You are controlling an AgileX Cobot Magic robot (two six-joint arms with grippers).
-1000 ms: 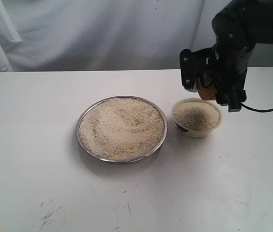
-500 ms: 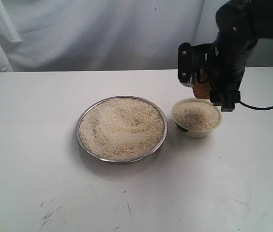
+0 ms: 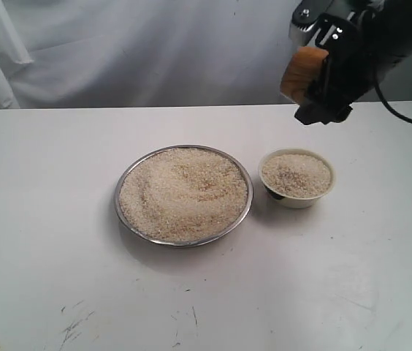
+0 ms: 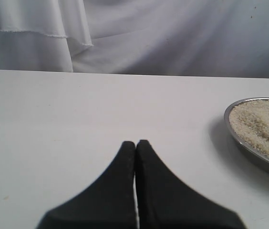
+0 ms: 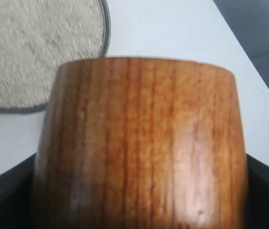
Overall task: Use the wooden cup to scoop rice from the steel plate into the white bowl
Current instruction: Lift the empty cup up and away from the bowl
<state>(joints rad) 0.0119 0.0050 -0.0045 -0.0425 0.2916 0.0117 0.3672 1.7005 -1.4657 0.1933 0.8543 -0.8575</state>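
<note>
On the white tabletop [image 3: 45, 219], the steel plate [image 3: 117, 201], spread with rice [image 3: 184, 191], sits just beside the white bowl [image 3: 299, 200], which is also full of grains. The wooden cup [image 3: 299, 73] hangs tilted in the air above the bowl, clamped across its sides by the right jaws, which are spread wide around it. The left jaws are pressed together, well above bare tabletop near the plate's rim.

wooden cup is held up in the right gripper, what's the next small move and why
Probably lift the right gripper further up and to the right, away from the bowl. The wooden cup is clamped in it, raised clear of the white bowl, which is filled near its rim.
</note>
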